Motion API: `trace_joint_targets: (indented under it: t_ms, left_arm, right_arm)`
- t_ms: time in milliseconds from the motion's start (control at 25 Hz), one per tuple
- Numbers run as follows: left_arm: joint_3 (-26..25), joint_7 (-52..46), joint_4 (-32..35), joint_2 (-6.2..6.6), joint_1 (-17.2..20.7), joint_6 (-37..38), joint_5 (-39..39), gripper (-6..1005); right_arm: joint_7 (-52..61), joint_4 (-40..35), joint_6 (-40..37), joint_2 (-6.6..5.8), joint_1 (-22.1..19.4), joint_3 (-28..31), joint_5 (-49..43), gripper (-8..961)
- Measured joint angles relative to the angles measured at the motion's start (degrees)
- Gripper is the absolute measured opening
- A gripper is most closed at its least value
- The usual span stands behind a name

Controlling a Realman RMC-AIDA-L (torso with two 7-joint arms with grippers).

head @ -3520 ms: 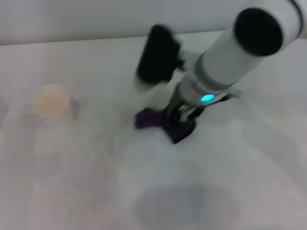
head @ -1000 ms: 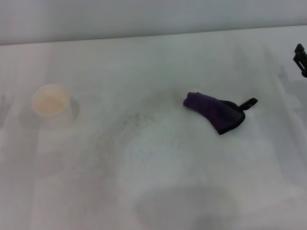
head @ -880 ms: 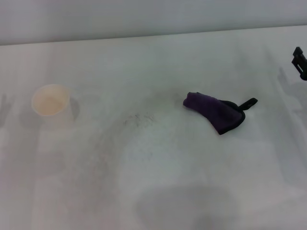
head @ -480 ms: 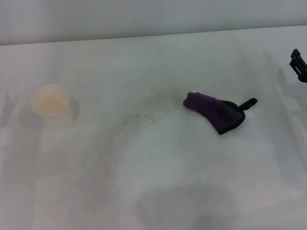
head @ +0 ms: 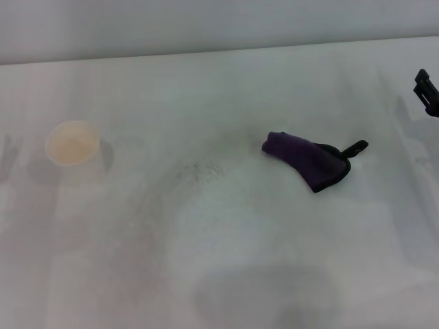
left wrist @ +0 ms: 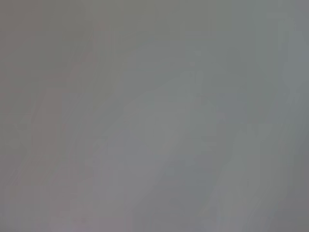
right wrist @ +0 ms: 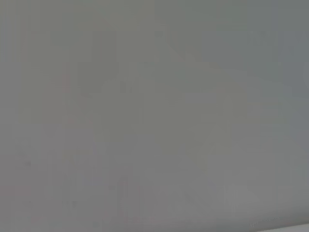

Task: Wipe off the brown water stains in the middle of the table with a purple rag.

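The purple rag lies crumpled on the white table, right of the middle, with its black loop tab pointing right. No tan blotch shows. Only faint grey specks mark the table left of the rag. A black part of my right gripper shows at the right edge of the head view, well apart from the rag and holding nothing that shows. My left gripper is out of view. Both wrist views show only a blank grey surface.
A white paper cup stands at the left of the table. A large grey shadow patch lies near the front edge. The table's far edge meets a pale wall.
3.5 s ago my right arm stood over the rag at the table's middle. Now the rag lies alone farther right and the arm has drawn back to the right edge.
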Motion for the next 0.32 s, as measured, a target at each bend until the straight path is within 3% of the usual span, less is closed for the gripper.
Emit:
trace_joint_targets:
  t_ms: [320]
  left_arm:
    - [-0.1,0.2,0.5,-0.07,-0.6,0.1,-0.9,887]
  right_arm:
    - [0.0,-0.5,0.0,-0.08,0.1,0.3,0.0,757]
